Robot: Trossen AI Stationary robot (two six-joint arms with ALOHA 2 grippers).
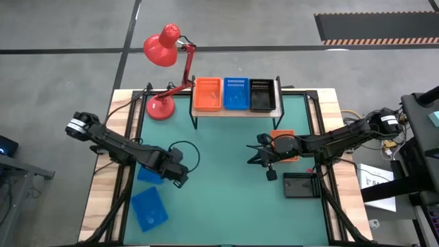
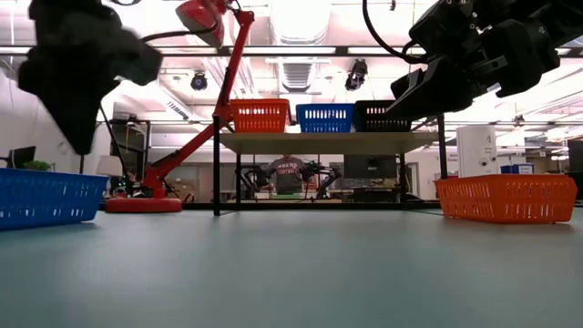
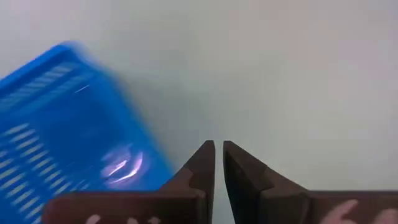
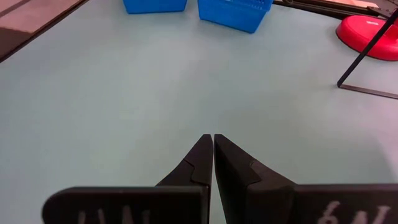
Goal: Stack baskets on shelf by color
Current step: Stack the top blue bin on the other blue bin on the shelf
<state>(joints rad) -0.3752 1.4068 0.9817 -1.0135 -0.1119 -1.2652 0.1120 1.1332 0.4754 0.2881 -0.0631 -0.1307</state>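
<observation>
Baskets look light and slightly springy: thin plastic with mesh walls, stiff at the rim, so I judge the rim of a short wall the best place to pinch, one finger inside and one outside. Three already sit side by side on the shelf (image 1: 236, 112): orange basket (image 1: 207, 94), blue basket (image 1: 236, 93), black basket (image 1: 261, 95). On the counter (image 1: 226, 199), two loose blue baskets lie on my left side, one (image 1: 149, 208) near the front edge and one (image 1: 147, 173) partly under my left arm. A second orange basket (image 1: 281, 135) sits under my right arm, with a black one (image 1: 300, 185) just beside it. My left tool (image 3: 218, 163) hovers beside a blue basket, fingers nearly together, holding nothing. My right tool (image 4: 212, 155) hangs over bare counter, fingers pressed together, empty. Smooth plastic may slip, so grip squarely; a corner pinch would likely tilt the tray.
</observation>
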